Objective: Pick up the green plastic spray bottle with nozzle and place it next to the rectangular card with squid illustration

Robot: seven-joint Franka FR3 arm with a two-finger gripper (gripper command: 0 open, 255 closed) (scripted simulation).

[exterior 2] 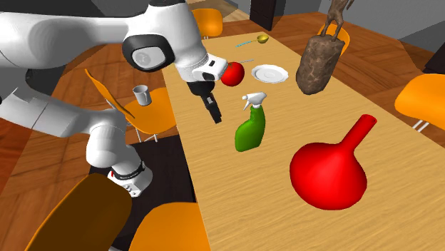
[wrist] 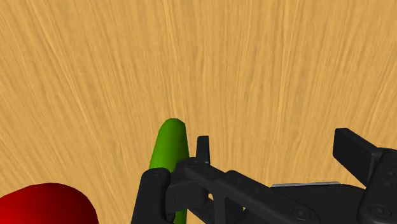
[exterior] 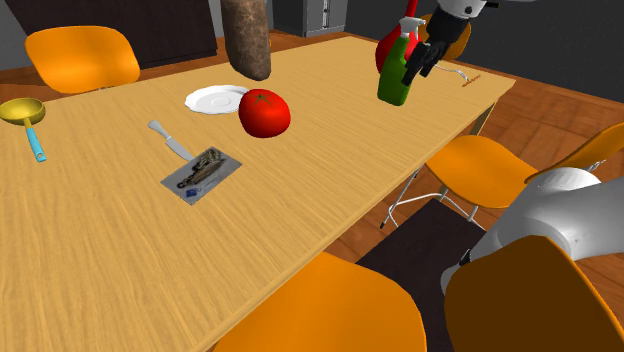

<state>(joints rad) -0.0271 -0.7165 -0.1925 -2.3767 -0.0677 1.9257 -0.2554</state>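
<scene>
Bottle (exterior 2: 249, 132), glossy green, w/ pale nozzle (exterior 2: 254, 98)

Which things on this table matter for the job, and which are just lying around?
For the job: green spray bottle, squid card.
Lying around: tomato, white plate, knife, red flask, yellow ladle, brown statue.

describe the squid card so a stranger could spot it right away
On the long wooden table, find the white plate and the big red tomato. Nearer the camera in the shoulder view, beside a grey knife, lies the card: the only flat grey rectangle, with a dark creature printed on it.
</scene>
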